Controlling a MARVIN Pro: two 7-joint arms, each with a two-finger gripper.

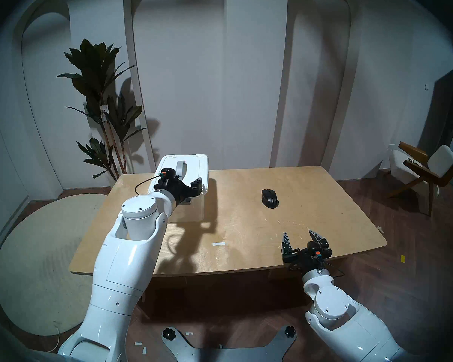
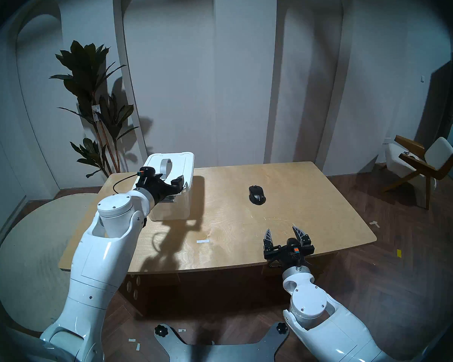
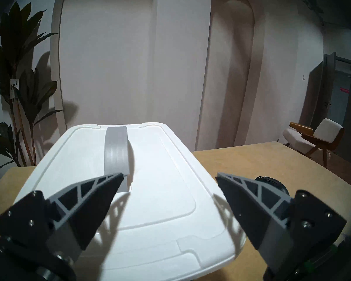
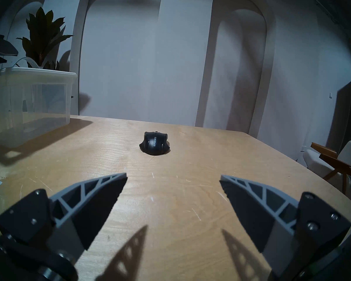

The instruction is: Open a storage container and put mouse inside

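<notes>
Head stereo left view: the storage container (image 1: 194, 168) stands closed at the far left corner of the wooden counter (image 1: 246, 228), its white lid (image 3: 162, 193) seated on the clear tub and the grey arched handle (image 3: 116, 150) running along the lid's middle. The left pincer (image 3: 169, 178) hovers above the near end of the lid with its jaws spread wide and nothing between them; the left fingertip (image 3: 111, 180) sits in front of the handle's near foot, though contact cannot be confirmed. The mouse (image 1: 270, 198) lies on bare counter to the right of the container, well apart from it, with faint grey lettering on its back. The right pincer (image 1: 301, 234) is held level over the near right edge of the counter, jaws fully apart and empty, pointing toward the mouse (image 4: 154, 143), which lies well ahead of its fingertips.
</notes>
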